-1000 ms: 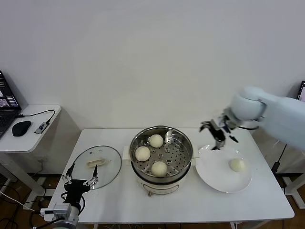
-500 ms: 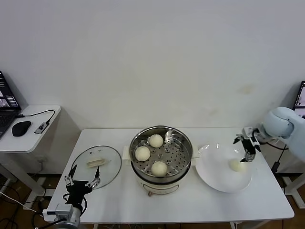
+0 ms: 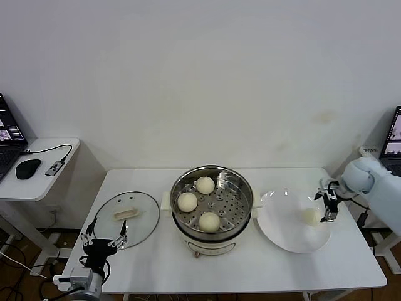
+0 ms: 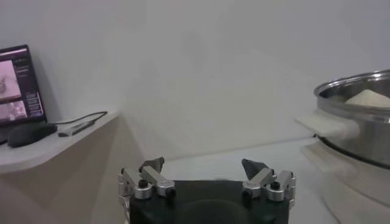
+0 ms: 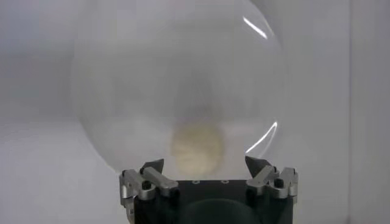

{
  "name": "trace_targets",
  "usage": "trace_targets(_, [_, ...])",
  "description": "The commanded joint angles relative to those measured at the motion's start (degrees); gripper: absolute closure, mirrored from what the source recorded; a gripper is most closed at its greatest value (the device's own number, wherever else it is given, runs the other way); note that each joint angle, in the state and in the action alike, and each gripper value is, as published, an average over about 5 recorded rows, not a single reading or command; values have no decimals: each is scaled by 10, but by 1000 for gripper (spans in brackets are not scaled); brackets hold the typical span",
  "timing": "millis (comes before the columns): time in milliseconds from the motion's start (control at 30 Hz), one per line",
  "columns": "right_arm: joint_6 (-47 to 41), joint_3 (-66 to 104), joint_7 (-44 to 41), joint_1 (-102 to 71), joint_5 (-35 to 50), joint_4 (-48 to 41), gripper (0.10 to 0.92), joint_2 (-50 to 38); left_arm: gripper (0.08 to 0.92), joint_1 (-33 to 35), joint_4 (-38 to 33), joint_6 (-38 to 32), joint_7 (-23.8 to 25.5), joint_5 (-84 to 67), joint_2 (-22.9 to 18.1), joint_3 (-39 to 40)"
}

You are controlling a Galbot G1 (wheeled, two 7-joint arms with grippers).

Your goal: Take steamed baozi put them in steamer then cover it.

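Right gripper (image 3: 328, 202) | I've swung it down beside last bun (image 3: 310, 216) on plate (image 3: 285, 235), jaws wide (three buns loaded) | left gripper (image 3: 102, 236) parked, wide, near lid (image 3: 127, 217)

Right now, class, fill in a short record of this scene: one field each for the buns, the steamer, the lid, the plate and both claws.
buns in steamer: three baozi
bun on plate: one baozi
steamer: uncovered, table centre
lid: flat on table, left of steamer
plate: right of steamer
right claw: open, beside the plate's baozi
left claw: open, idle at lid's near edge
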Motion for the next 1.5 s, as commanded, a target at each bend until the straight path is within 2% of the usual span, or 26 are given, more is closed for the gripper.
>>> trace_targets(33, [3, 31, 6, -33, -27, -79, 209, 64, 177, 0, 1, 0, 0, -1, 1, -1])
trace_targets(333, [5, 43, 13, -40, -45, -100, 233, 86, 177, -3, 6, 0, 0, -2, 1, -1])
trace_targets(967, [-1, 43, 15, -30, -56, -84, 423, 68, 177, -1, 8, -1, 2, 0, -2, -3])
trace_targets(1200, [-23, -32, 1, 46, 4, 11, 428, -1, 177, 1, 3, -1, 2, -1, 0, -6])
trace_targets(1500, [-87, -221, 2, 278, 167, 178, 425, -71, 177, -6, 7, 0, 2, 1, 0, 8])
